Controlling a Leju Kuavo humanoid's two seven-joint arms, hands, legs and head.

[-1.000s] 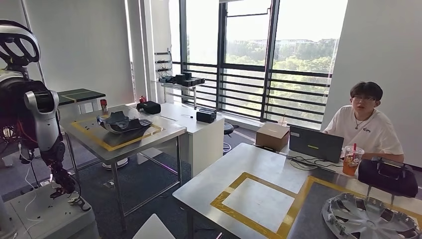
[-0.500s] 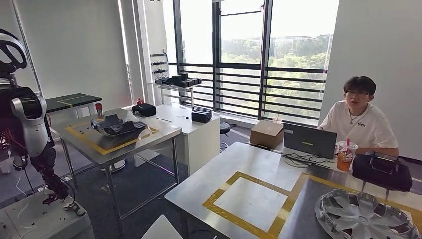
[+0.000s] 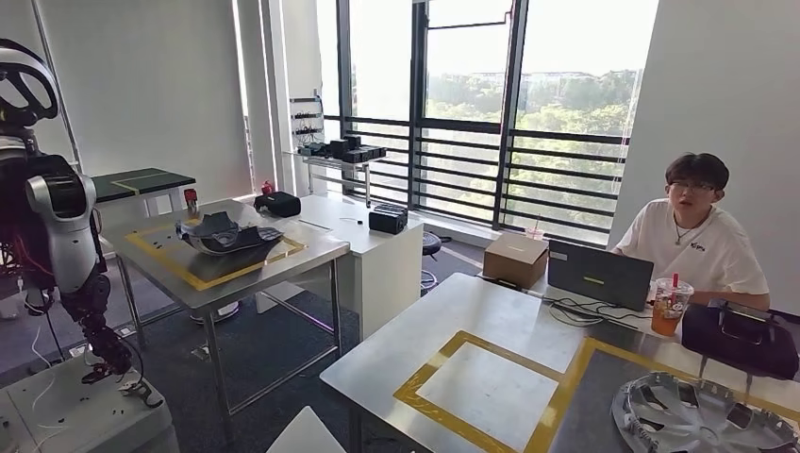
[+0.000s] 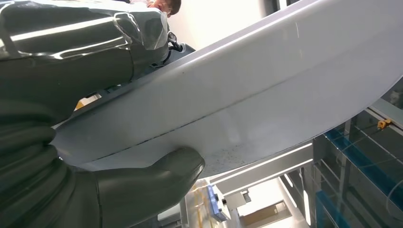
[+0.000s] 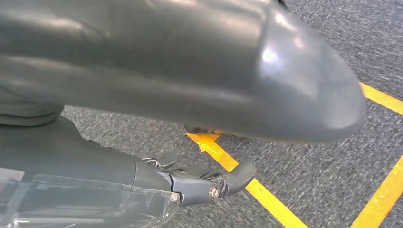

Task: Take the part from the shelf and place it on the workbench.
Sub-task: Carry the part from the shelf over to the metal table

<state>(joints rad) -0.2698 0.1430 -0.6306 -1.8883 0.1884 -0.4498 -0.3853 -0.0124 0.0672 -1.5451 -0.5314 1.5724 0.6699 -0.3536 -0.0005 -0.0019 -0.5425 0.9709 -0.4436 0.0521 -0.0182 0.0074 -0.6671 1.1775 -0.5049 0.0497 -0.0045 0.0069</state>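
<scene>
**Robot carries a pale panel toward a steel workbench**

Seen close from the left wrist, the left hand (image 4: 71, 156) grips a large pale grey panel (image 4: 247, 90). The thick thumb presses against one broad face and the rest of the hand lies against the other, so the panel is clamped near one edge. It is probably held this way because the piece is wide and thin, and an edge grip leaves most of it free to be set down flat.

From the right wrist, the right hand (image 5: 199, 183) hangs above grey carpet crossed by yellow floor tape (image 5: 247, 183). Its dark fingers are loosely spread and hold nothing. A big rounded dark shape fills the upper part of that picture; what it is cannot be told.

The head view looks over a bright room with tall windows. In front stands a steel workbench (image 3: 453, 311) with a square outlined in yellow tape (image 3: 491, 387), likely marking where a part belongs. A silver wheel cover (image 3: 703, 420) lies at its near right corner. Behind it a person (image 3: 703, 241) sits by a laptop (image 3: 599, 274), a cardboard box (image 3: 516, 259) and an iced drink (image 3: 669, 304). To the left, another table (image 3: 226, 260) carries a dark moulded part (image 3: 226, 233), and a second humanoid robot (image 3: 57, 226) stands at the edge.

The panel seems to be off the shelf already but not yet set down.
</scene>
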